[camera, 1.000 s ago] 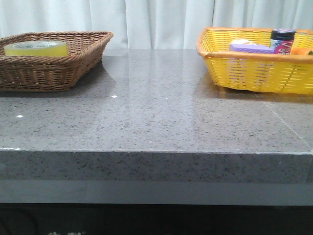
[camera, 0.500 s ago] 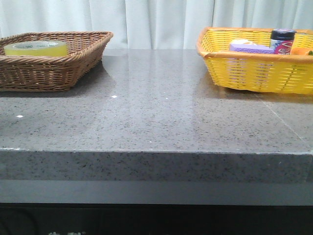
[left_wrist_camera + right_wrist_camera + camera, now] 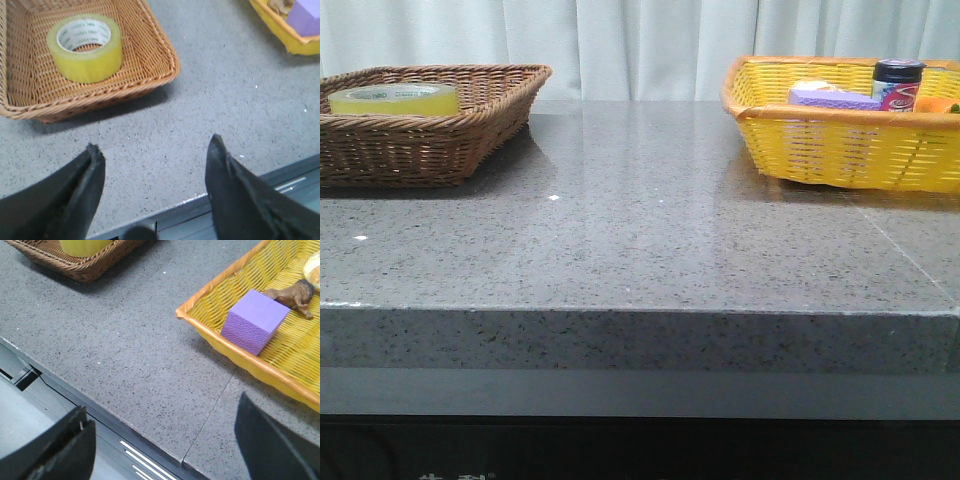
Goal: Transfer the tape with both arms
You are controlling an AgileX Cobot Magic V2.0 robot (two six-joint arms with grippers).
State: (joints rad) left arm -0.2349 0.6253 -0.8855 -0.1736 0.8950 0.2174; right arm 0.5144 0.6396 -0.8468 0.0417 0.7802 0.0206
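Yellow packing tape (image 3: 393,98) lies flat in the brown wicker basket (image 3: 470,150) at the upper left of the front view, while a yellow basket (image 3: 820,150) with a purple sponge block (image 3: 835,98) and a can (image 3: 898,84) sits at the upper right. Bare grey tabletop (image 3: 640,240) lies between them, and no arm shows here, so the task looks unstarted.

Left wrist view: the left tool (image 3: 155,155) stands with its fingers spread wide and empty at the bottom of the frame, over the tabletop's near edge. The tape is at the upper left, well apart from it. The next move likely calls for reaching forward into the brown wicker basket and straddling the roll's wall.

Right wrist view: the right tool (image 3: 165,435) is likewise spread and empty at the bottom; the purple sponge block sits right of centre, the brown wicker basket's corner at the top left.
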